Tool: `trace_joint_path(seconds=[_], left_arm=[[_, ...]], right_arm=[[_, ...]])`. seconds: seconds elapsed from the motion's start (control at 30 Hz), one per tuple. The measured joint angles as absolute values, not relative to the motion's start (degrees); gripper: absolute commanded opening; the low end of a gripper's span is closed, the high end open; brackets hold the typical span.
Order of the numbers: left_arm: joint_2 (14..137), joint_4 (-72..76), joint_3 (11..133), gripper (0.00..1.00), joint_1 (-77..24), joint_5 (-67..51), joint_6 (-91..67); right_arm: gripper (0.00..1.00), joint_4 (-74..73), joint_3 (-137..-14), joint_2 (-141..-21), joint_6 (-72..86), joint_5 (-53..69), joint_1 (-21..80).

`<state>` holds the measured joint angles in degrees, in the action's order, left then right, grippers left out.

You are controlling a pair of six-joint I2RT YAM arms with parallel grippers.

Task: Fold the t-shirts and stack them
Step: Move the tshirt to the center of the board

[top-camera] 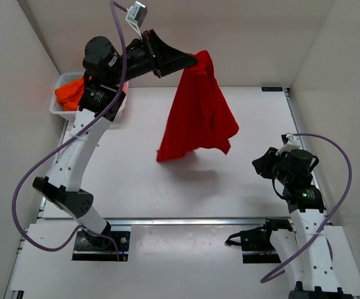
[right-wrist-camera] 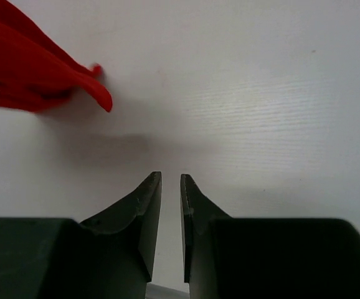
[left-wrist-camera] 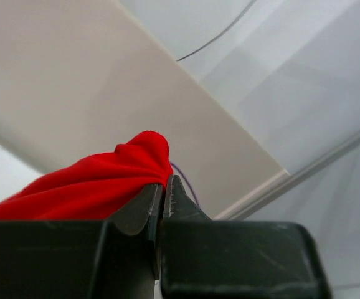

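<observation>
My left gripper (top-camera: 195, 59) is shut on one end of the bright red t-shirt (top-camera: 197, 115) and holds it high above the far middle of the table, so the cloth hangs down freely. In the left wrist view the red cloth (left-wrist-camera: 99, 184) is pinched between my shut fingertips (left-wrist-camera: 165, 184). My right gripper (top-camera: 261, 164) is low at the right side of the table, its jaws a narrow gap apart and empty (right-wrist-camera: 170, 179). The shirt's lower edge (right-wrist-camera: 37, 75) shows at the upper left of the right wrist view. An orange t-shirt (top-camera: 70, 93) lies in the basket.
A white mesh basket (top-camera: 60, 109) stands at the far left corner, partly behind my left arm. White walls enclose the table on three sides. A silvery rail runs along the near edge of the table (top-camera: 186, 220).
</observation>
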<state>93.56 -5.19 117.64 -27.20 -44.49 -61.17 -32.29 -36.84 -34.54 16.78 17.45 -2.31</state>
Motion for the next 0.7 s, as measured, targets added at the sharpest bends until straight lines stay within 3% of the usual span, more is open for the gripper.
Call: trace_joint_path(seconds=[0.37,0.6,0.7], left_arm=[[77.8,2.8,98.2,0.0,-25.1,-43.7,-61.6],[64.9,-4.3,63.7,0.0,-2.4,-35.8,-58.9],[64.7,-12.5,55.2,0.0,1.0,-27.7,-54.8]], right_arm=[[0.23,-27.2,-37.5,-32.4,15.9,16.1,-0.7],[0.22,-21.6,-36.8,-38.2,16.6,19.2,1.5],[0.25,-20.0,-35.0,-40.7,16.8,19.4,3.9]])
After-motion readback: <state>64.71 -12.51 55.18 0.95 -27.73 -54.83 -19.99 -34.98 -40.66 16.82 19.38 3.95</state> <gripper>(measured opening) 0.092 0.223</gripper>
